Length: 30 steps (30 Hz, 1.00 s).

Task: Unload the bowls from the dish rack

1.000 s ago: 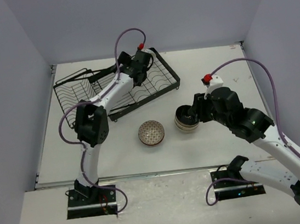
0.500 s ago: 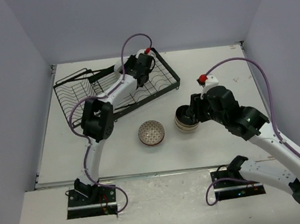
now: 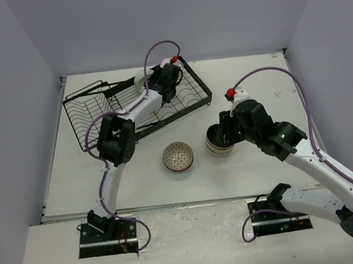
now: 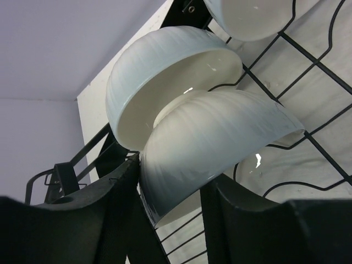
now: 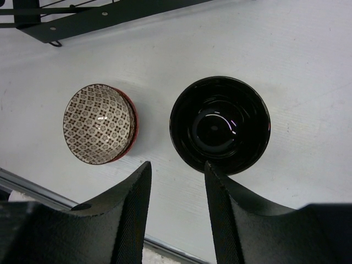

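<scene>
The black wire dish rack (image 3: pixel 95 105) lies at the back left. My left gripper (image 3: pixel 168 81) reaches into its right part. In the left wrist view its jaws (image 4: pixel 173 176) are closing on the rim of a tilted white bowl (image 4: pixel 220 137), one finger (image 4: pixel 118 209) on each side. A second white bowl (image 4: pixel 165 60) leans behind it, and a third (image 4: pixel 247 16) shows at the top. My right gripper (image 3: pixel 223 132) hovers open (image 5: pixel 178 165) above the table, next to a stack of tan bowls with a dark inside (image 5: pixel 220 124). Left of that stack sits a patterned bowl (image 5: pixel 98 124).
The dark-inside stack (image 3: pixel 217 143) and the patterned bowl (image 3: pixel 178 156) stand mid-table, in front of the rack. The rack's basket section (image 3: pixel 89 114) is at the left. Walls close in the table on three sides.
My left gripper's jaws have come in from wide open onto the white bowl. The right arm has drifted slightly left above the dark-inside stack, jaws unchanged.
</scene>
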Tool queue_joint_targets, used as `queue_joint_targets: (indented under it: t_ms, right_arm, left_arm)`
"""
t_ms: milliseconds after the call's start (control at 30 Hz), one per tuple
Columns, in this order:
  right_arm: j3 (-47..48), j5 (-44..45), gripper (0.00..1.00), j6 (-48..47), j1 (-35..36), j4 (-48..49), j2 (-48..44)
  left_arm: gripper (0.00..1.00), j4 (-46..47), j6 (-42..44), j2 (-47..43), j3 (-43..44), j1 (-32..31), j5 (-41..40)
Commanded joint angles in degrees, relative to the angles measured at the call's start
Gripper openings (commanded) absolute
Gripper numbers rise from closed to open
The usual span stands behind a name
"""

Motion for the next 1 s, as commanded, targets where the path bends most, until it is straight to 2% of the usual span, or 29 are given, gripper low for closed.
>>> queue_joint_targets:
  t_ms: [0, 67, 500, 633, 967]
  right_arm:
    - [1.3, -0.9, 0.44, -1.1, -0.2, 1.9, 0.4]
    - [1.2, -1.0, 0.44, -1.1, -0.2, 2.1, 0.4]
    - [0.7, -1.6, 0.43, -1.4, -0.2, 2.4, 0.7]
    - [0.6, -1.6, 0.43, -1.4, -0.3, 2.4, 0.8]
    - [0.5, -2.0, 0.43, -1.6, -0.3, 2.6, 0.8]
  left_arm:
    - [0.46, 6.0, 2.4, -1.5, -2.1, -0.6, -1.3]
    - [0.39, 7.3, 2.7, -2.0, -2.5, -0.6, -1.9]
    - [0.14, 14.3, 4.9, -3.1, -5.2, -1.3, -4.4]
    - [0.0, 16.0, 5.9, -4.0, -6.5, -2.0, -5.5]
    - [0.0, 24.3, 10.5, -5.1, -10.3, -3.3, -11.0]
